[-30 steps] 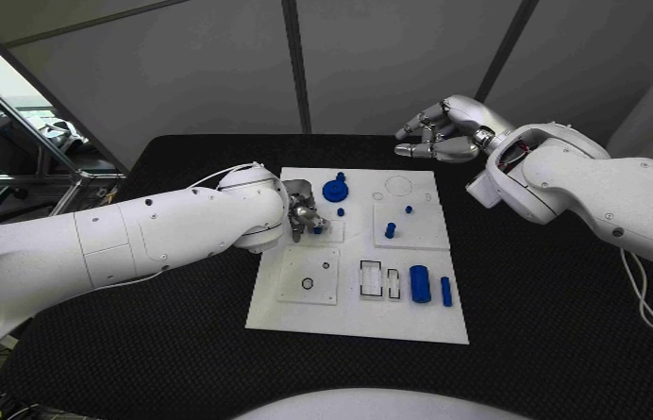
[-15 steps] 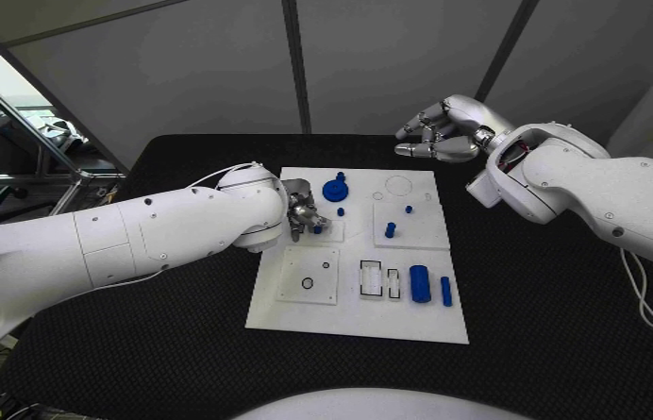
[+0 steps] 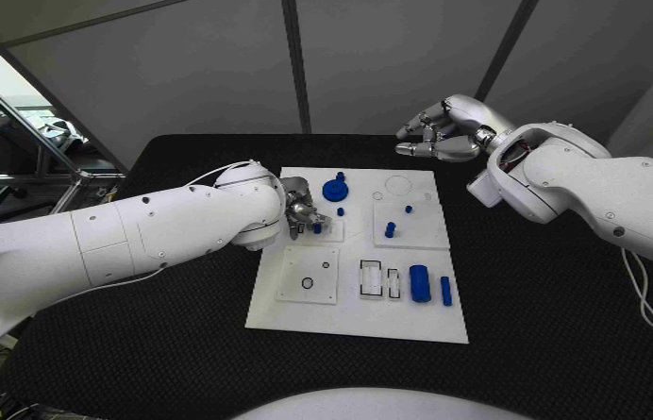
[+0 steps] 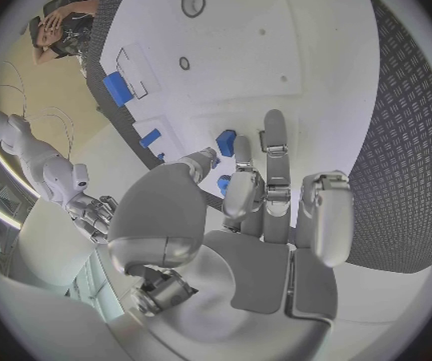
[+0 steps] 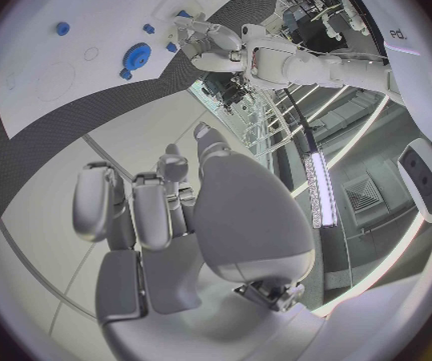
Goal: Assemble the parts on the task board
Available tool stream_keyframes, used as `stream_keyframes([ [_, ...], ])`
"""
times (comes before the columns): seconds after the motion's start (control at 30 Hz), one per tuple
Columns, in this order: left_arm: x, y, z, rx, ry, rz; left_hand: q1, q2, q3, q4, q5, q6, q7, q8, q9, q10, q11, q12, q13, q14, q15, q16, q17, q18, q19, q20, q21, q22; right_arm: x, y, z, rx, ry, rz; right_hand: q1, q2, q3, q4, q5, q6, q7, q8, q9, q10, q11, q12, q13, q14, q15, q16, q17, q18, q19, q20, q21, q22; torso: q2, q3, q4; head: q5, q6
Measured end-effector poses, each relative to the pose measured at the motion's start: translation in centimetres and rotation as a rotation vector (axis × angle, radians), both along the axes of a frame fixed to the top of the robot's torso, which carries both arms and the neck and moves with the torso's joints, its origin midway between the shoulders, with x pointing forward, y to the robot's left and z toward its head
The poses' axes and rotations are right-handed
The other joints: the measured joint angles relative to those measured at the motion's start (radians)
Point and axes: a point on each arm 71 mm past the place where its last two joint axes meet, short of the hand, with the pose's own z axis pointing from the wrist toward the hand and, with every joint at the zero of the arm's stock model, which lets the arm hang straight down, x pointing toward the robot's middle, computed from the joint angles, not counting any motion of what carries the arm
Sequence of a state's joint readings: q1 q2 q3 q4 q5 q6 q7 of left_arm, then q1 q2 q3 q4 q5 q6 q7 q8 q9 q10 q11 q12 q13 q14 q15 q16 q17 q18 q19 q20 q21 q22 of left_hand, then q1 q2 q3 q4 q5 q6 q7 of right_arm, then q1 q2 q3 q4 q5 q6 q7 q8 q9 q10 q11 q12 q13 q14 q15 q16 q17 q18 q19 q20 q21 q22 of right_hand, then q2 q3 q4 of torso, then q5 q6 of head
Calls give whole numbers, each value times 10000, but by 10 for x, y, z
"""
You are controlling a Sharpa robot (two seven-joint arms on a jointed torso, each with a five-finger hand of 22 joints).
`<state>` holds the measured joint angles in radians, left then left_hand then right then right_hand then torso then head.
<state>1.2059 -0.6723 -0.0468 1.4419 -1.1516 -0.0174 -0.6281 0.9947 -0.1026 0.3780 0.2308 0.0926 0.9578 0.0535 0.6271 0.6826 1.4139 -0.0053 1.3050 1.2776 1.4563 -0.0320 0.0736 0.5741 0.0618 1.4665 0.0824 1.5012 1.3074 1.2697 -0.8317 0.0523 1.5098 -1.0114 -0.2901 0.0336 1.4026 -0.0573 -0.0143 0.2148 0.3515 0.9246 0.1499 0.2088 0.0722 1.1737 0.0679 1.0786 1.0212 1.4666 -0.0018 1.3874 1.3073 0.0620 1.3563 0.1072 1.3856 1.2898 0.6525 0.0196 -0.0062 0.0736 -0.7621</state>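
Observation:
The white task board (image 3: 357, 318) lies mid-table. My left hand (image 3: 301, 214) hovers low over its left side. Thumb and a finger are close to a small blue peg (image 3: 317, 228), also visible between the fingertips (image 4: 226, 143). It sits over a small raised square plate; whether it touches the plate I cannot tell. My right hand (image 3: 441, 138) hangs above the table beyond the board's far right corner, fingers curled in and holding nothing (image 5: 166, 217). A blue gear (image 3: 335, 191) lies near the board's far edge.
On the board's right half stand a short blue peg (image 3: 391, 230) and small blue studs (image 3: 407, 209). A blue cylinder (image 3: 419, 284) and a thin blue bar (image 3: 446, 292) lie near the front right, beside rectangular slots (image 3: 370, 279). The black table (image 3: 544, 326) surrounds the board.
My left hand has shifted very slightly by the small peg. The right hand stays where it was.

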Motion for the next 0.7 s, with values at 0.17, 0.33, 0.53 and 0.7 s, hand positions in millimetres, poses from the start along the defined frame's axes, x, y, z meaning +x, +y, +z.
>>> stream_keyframes([
  [0.17, 2, 1, 4, -94, -60, 45, -39, -39, -403, 214, 0, 0, 0, -37, 8, 0, 0, 0, -1, 0, 0, 0, 10, 1, 0, 0, 0, 0, 0, 0, 0, -3, 0, -7, 0, 0, 0, 0, 0, 0, 0, 0, 0, 0, 0, 0, 0, 0, 0, 0, 0, -1, 0, 0, 0, 0, -1, 3, 0, 0, 4],
  [0.33, 3, 0, 9, -205, -107, 62, -39, -39, -619, 294, 0, 0, 0, -37, 11, 0, 0, 0, -1, 0, 0, 0, 10, 1, 0, 0, 0, 0, 0, -1, 0, -3, -1, -9, 0, 0, 0, 0, 0, 0, 0, 0, 1, 0, 0, 0, 1, 0, 0, 0, 0, -1, 0, 0, 0, 1, -2, 3, 4, 0, 12],
  [0.53, 5, 2, 20, -415, -233, 104, -38, -39, -720, 312, 0, -1, 0, -37, 13, 0, 0, 0, -2, 0, 0, 0, 19, 1, 0, 0, 0, 0, 0, -1, 0, -6, -2, -22, 0, -1, 0, 0, 0, 0, 0, 0, 1, 0, 0, 0, 1, 0, 0, 0, 0, -1, 0, 0, 0, 1, -5, 3, 11, 22, 23],
  [0.7, 6, 9, 33, -474, -283, 132, 244, -20, -1004, 285, 0, -4, 3, -140, 21, -34, 20, -140, -158, 0, 0, 0, 18, 0, 0, 0, -95, 0, 1, -2, 0, -12, -2, -43, 0, -1, 0, 0, 0, 0, 0, 0, 1, 0, 0, 0, 1, 0, 0, 0, -1, 0, 0, 0, 0, 2, -7, 5, 11, 30, 38],
])
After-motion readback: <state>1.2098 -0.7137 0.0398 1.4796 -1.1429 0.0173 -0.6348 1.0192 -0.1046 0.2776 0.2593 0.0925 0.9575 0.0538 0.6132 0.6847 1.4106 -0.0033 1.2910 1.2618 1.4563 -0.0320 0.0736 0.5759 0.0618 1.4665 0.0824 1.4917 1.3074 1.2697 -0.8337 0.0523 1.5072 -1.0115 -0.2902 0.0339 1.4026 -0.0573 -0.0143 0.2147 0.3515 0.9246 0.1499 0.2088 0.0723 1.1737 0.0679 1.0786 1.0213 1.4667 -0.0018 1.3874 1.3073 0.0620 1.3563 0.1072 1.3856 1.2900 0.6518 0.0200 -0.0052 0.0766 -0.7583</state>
